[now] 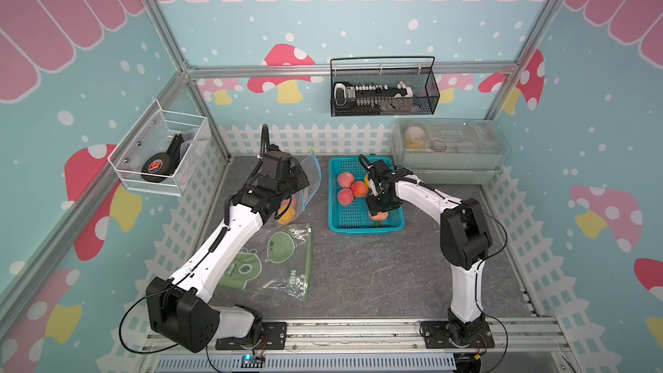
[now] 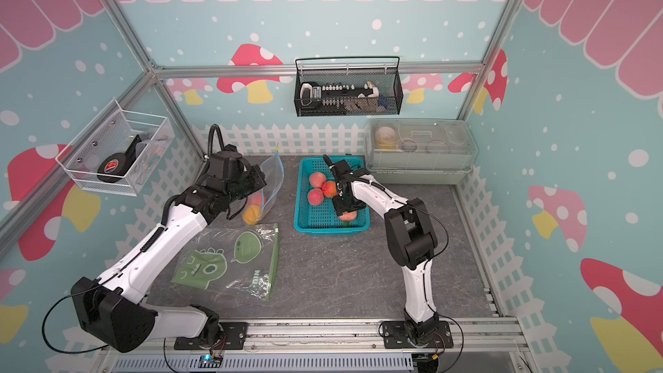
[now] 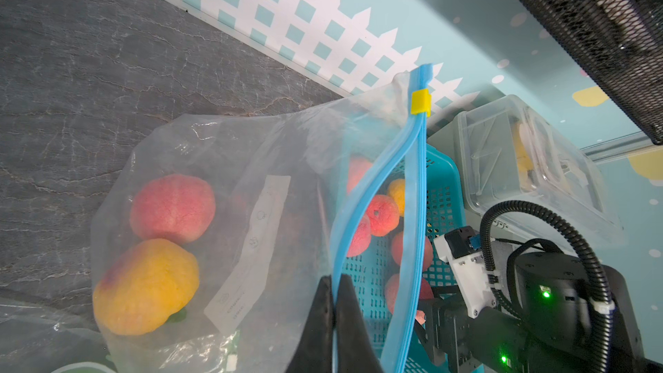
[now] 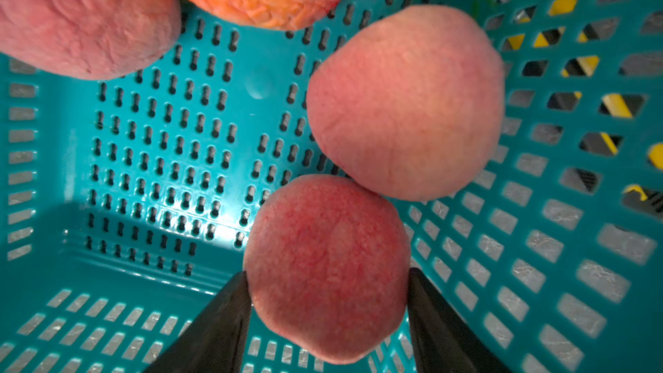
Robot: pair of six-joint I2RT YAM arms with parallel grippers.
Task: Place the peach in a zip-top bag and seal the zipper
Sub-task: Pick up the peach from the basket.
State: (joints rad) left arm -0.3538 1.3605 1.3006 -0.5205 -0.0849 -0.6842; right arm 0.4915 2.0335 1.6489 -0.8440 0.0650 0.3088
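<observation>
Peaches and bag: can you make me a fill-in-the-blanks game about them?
The bag holds ___ peaches.
The left gripper pinches its zipper, whose slider is ___.
The right gripper has its fingers on either side of a peach in the ___.
Missing words: two; yellow; basket.

Teal slotted basket (image 4: 143, 138), pink-red peach (image 4: 326, 267), clear bag (image 3: 251, 145), blue zipper (image 3: 418, 191), yellow slider (image 3: 420, 102), grey marbled table (image 3: 107, 48)
</observation>
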